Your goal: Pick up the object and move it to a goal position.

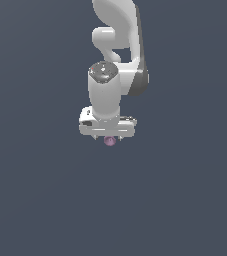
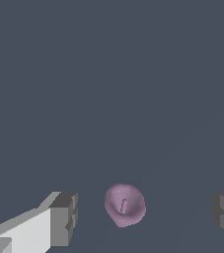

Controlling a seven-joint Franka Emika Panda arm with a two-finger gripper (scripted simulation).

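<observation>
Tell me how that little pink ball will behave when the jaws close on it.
The pink ball looks round, so it may roll or squirt sideways if squeezed off-centre. It is small beside the gripper, so probably light. The jaws stand open on either side of it, without touching; its stiffness cannot be told.

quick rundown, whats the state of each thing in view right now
gripper: open, fingers spread wide to either side of the ball, neither touching it
pink-purple ball: free, not gripped, sitting in the gap between the fingers; the exterior view shows it just under the gripper
arm: reaching down, gripper pointing at the ball
</observation>
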